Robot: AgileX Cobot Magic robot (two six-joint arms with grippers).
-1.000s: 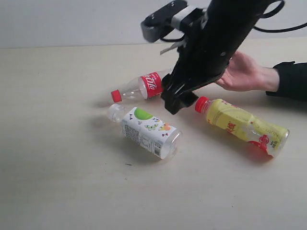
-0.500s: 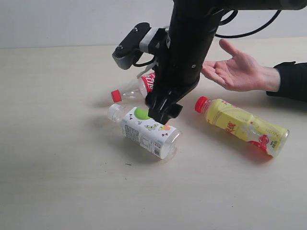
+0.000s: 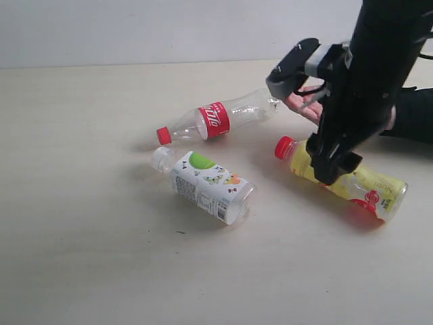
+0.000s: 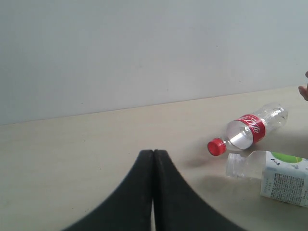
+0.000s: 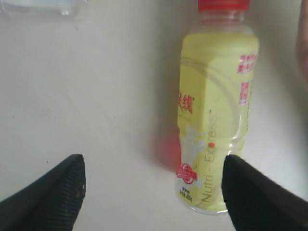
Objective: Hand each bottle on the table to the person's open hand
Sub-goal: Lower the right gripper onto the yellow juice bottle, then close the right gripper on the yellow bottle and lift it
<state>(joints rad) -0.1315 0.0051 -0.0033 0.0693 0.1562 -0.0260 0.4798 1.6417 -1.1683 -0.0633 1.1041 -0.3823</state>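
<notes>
Three bottles lie on the table [image 3: 81, 237]: a clear one with red cap and label [image 3: 220, 120], a white-capped one with a white-and-green label [image 3: 210, 186], and a yellow one with a red cap [image 3: 369, 186]. My right gripper [image 3: 331, 169] hangs open and empty just above the yellow bottle [image 5: 214, 106], which lies off-centre near one finger [image 5: 245, 187] of the right gripper [image 5: 153, 166]. The person's open hand [image 3: 301, 105] is mostly hidden behind my right arm. My left gripper [image 4: 153, 153] is shut on nothing, well above the table, away from the clear bottle [image 4: 250, 132].
The person's black sleeve [image 3: 414, 112] rests at the right edge behind my arm. A pale wall runs along the table's far edge. The white-and-green bottle [image 4: 279, 175] lies beside the clear one's red cap.
My right arm has swung to the right, from above the white-and-green bottle to above the yellow bottle, and now covers most of the hand. The bottles have not moved.
</notes>
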